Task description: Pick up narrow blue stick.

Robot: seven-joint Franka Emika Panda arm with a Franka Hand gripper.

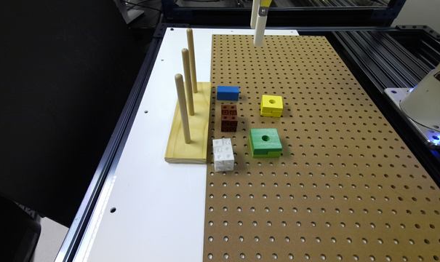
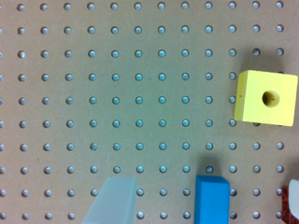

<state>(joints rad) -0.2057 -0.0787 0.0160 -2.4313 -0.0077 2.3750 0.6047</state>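
While the gripper (image 1: 259, 36) hangs high over the far end of the pegboard (image 1: 314, 182), your narrow blue stick (image 1: 228, 93) lies flat on the board well short of it, at roughly seven o'clock from the gripper in the exterior view. You will find it just beside the wooden peg stand (image 1: 190, 127), with the brown studded block (image 1: 228, 118) close at its six o'clock and the yellow block (image 1: 271, 105) off at its four o'clock. Its long axis runs from nine to three in that view.

In the wrist view the stick (image 2: 212, 199) pokes in at the frame edge between two pale, blurred finger pads (image 2: 114, 198), so the jaws look spread and empty, though the second pad is barely visible. You likely need to travel toward the stick and descend before closing across its short width.
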